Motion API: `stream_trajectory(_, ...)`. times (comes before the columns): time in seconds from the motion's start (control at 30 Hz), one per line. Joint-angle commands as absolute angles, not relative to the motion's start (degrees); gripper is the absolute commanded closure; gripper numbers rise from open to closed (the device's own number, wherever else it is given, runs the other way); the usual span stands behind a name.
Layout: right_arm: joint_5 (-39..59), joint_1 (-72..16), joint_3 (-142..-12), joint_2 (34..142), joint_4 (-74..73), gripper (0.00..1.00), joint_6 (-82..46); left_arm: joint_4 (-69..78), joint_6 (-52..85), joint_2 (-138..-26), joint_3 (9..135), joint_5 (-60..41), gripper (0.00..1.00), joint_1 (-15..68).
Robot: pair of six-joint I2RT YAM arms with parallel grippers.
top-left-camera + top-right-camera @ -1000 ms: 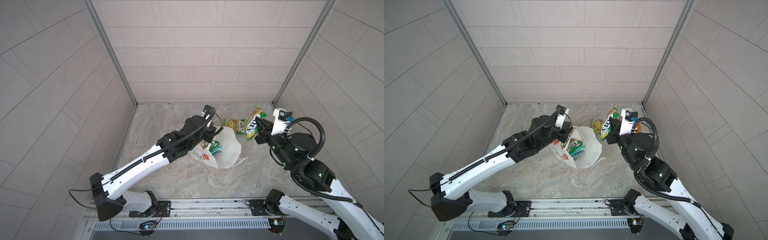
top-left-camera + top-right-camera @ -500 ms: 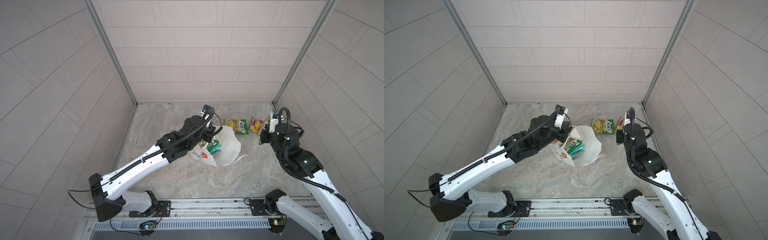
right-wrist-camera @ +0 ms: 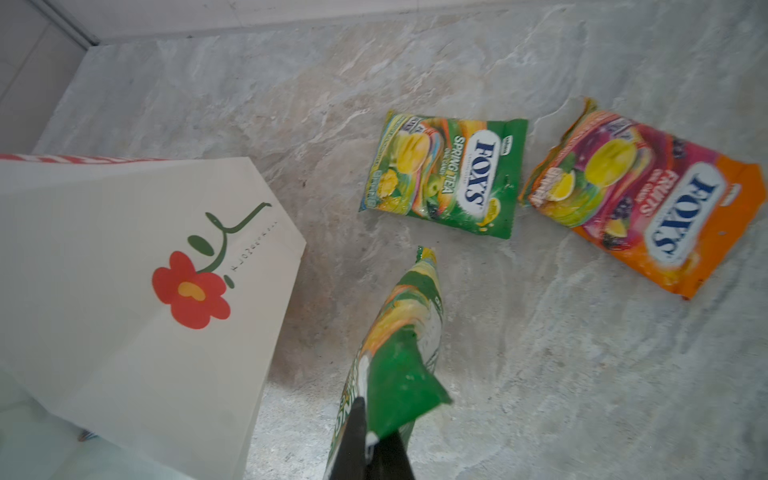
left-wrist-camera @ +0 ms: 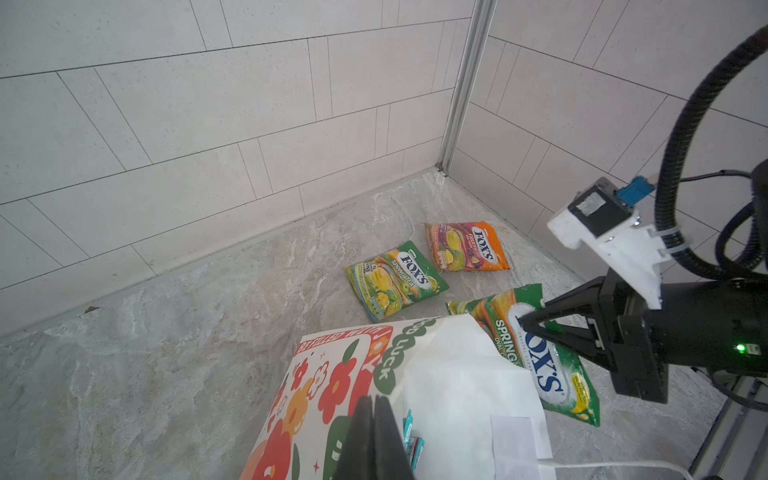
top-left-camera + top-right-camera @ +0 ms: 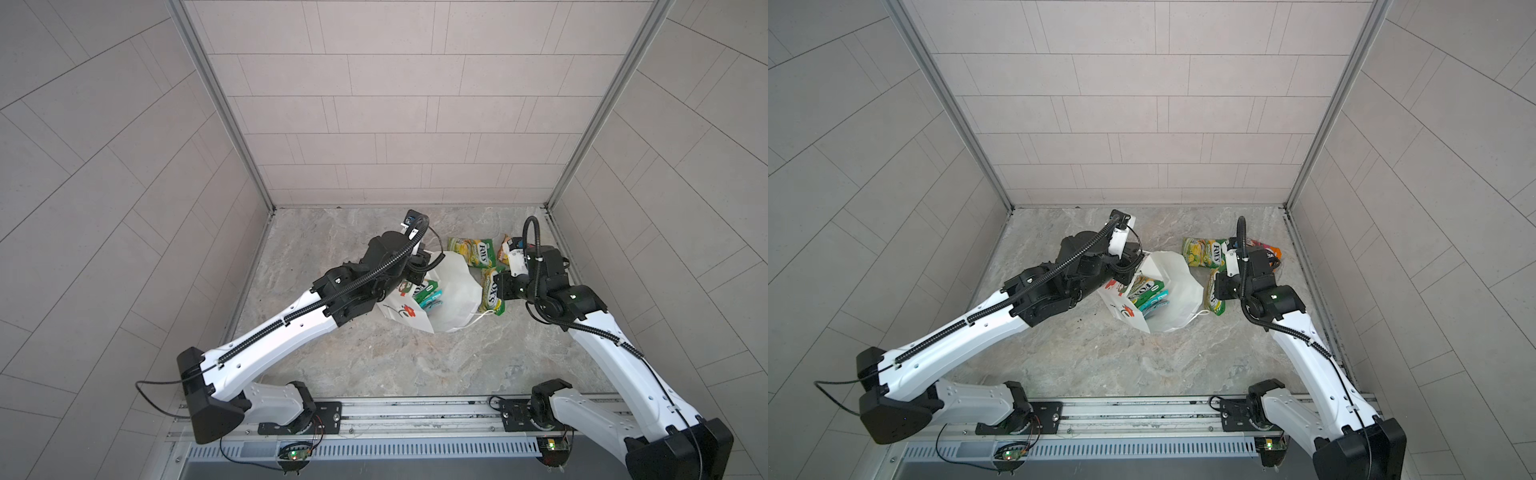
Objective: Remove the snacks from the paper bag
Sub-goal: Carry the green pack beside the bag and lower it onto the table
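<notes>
Marble surface (image 5: 374, 365), centre: the white paper bag (image 5: 457, 282) stands open, its far-left rim pinched in the closed left hand (image 4: 374, 401). Just right of the bag, the right hand (image 4: 524, 323) grips a green-yellow packet (image 4: 548, 374). A second green-yellow packet (image 5: 473, 251) and an orange-pink packet (image 4: 467, 247) lie flat beyond. Green and teal packets (image 5: 430, 297) sit inside the bag.
</notes>
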State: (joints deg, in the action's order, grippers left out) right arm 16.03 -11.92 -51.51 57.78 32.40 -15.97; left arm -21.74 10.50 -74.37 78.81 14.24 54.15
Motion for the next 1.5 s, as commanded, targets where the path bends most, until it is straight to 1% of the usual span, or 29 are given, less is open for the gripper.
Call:
stream_trajectory(0.0, 25.7, -11.4, -51.0, 59.6, 25.5, 1.0, -18.8, -22.3, 10.3, -72.3, 78.2, 15.8, 1.0, 54.4)
stream_trajectory(0.13, 33.0, -11.2, -49.2, 63.8, 19.1, 1.0, -22.0, -22.2, 10.3, -71.9, 77.9, 16.3, 1.0, 54.4)
stream_trajectory(0.27, 37.7, -11.2, -47.4, 67.3, 12.8, 1.0, -25.0, -22.2, 10.3, -71.9, 78.1, 16.4, 1.0, 54.4)
stream_trajectory(0.43, 38.0, -10.8, -46.9, 70.3, 11.3, 1.0, -24.5, -22.2, 10.3, -72.1, 78.0, 16.4, 1.0, 54.4)
stream_trajectory(0.63, 33.5, -8.3, -45.9, 73.6, 13.1, 1.0, -20.6, -22.1, 10.4, -72.3, 78.1, 16.1, 1.0, 54.4)
stream_trajectory(0.77, 28.1, -7.5, -47.0, 75.5, 17.2, 1.0, -16.6, -22.1, 10.2, -72.5, 78.2, 16.3, 1.0, 54.4)
stream_trajectory(0.9, 25.0, -7.2, -48.4, 77.6, 19.6, 1.0, -15.8, -22.1, 10.3, -73.1, 78.5, 16.1, 1.0, 54.4)
stream_trajectory(1.07, 17.8, -7.1, -50.6, 79.9, 22.9, 1.0, -13.5, -22.1, 10.2, -73.3, 78.6, 15.8, 1.0, 54.4)
stream_trajectory(1.47, 10.7, -7.1, -57.0, 87.9, 29.8, 1.0, -8.4, -22.4, 9.9, -73.5, 78.9, 15.7, 1.0, 54.4)
